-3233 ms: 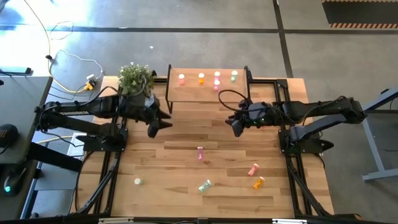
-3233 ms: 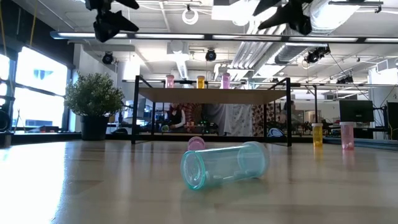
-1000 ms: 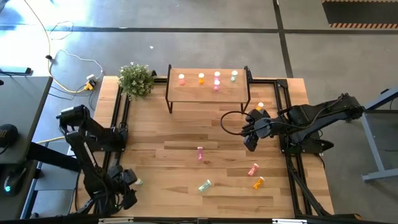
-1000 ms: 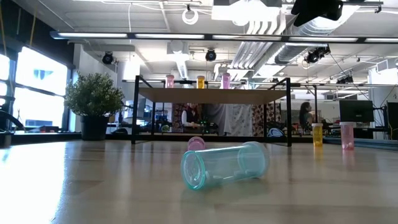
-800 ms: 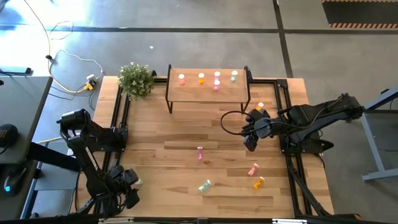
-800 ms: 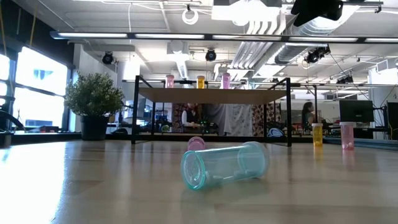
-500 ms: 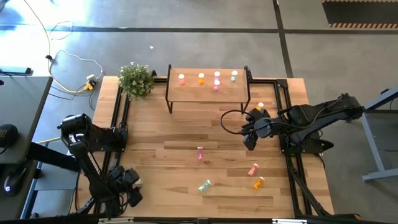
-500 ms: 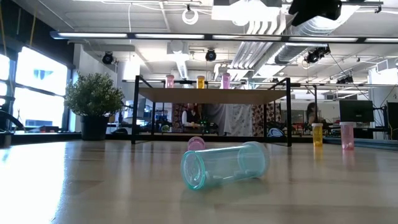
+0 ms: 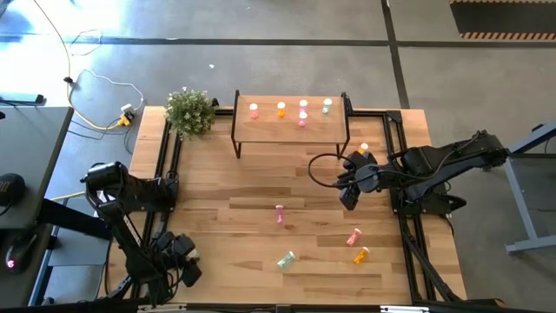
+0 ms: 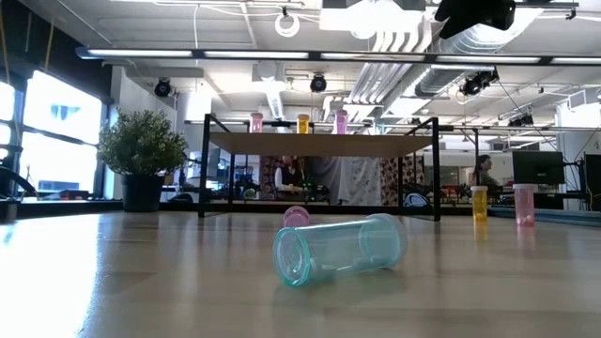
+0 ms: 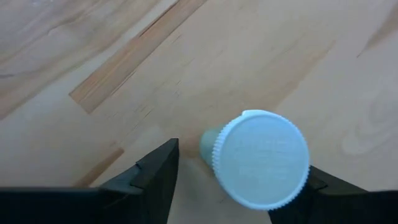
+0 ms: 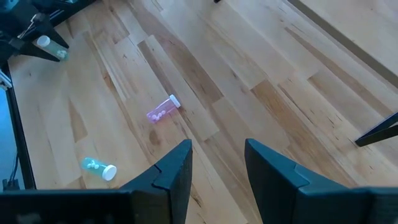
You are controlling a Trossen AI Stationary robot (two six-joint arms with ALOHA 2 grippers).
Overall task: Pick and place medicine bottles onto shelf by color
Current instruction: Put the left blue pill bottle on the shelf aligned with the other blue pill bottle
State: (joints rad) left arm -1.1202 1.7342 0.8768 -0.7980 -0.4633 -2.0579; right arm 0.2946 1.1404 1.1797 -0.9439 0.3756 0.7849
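A small green bottle with a pale cap (image 11: 261,158) stands on its base near the table's near left corner. My left gripper (image 9: 185,261) is low over it and open. One finger (image 11: 155,174) stands clear of the bottle; the cap partly hides the other. My right gripper (image 9: 348,196) hangs open above the table's right middle, with nothing between its fingers (image 12: 177,168). The shelf (image 9: 291,129) at the far edge carries pink (image 9: 254,110), orange (image 9: 281,109) and green (image 9: 327,105) bottles. A pink bottle (image 9: 279,214) and a green one (image 9: 287,259) lie on the table.
A pale red bottle (image 9: 354,236) and an orange one (image 9: 360,255) lie toward the near right. A potted plant (image 9: 190,111) stands at the far left beside the shelf. In the low view the lying green bottle (image 10: 338,249) is closest.
My left gripper has come down toward the table over the small bottle at the near left corner and has rolled well round about its own line. My right gripper has shifted a little sideways. No bottle has moved.
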